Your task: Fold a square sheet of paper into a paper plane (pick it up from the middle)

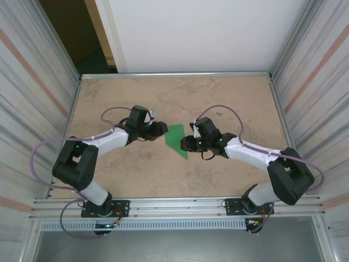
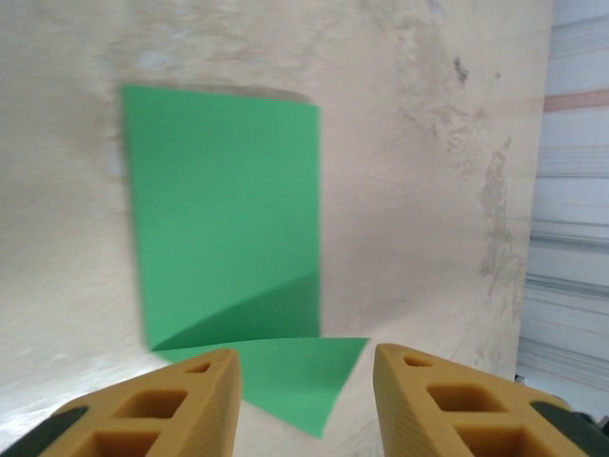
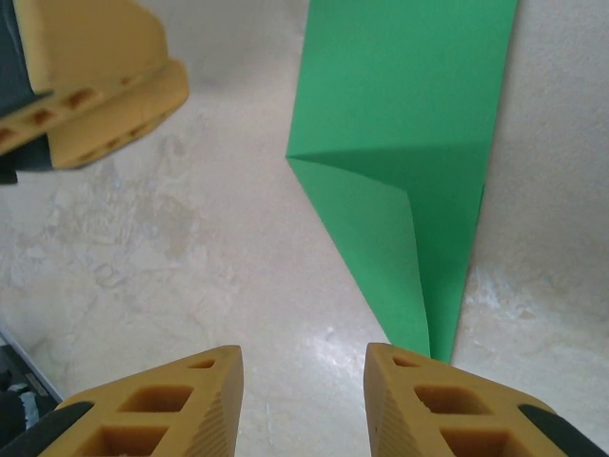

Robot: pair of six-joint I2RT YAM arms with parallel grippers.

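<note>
Top external view, and the square sheet of paper [image 1: 175, 137] lies flat on the bench [image 1: 234, 98], partly folded, with its near end narrowing to a point. Left arm [image 1: 117, 136] reaches in from the sheet's left side, with its jaws just beside that edge. Right arm [image 1: 240, 146] comes in from the sheet's right, and its jaws sit close against the near pointed end. Whether they touch it I can't tell from up here.

Over to the left wrist: the sheet [image 2: 224, 219] is a plain bright green panel, with a folded triangle at the end nearest the camera. The yellow fingers [image 2: 162, 414] stand partly apart, with the triangle's tip showing on the bench in the gap. Nothing is pinched; those jaws are holding nothing.

Right wrist now: the sheet [image 3: 404, 114] runs away from the camera, a diagonal crease crossing it and a flap tapering to a sharp point just ahead of the right-hand finger [image 3: 447, 405]. These jaws are partly open too, with bare bench between them and no grip on anything. A finger [image 3: 95, 86] of the left jaws hovers to one side of the sheet.
</note>
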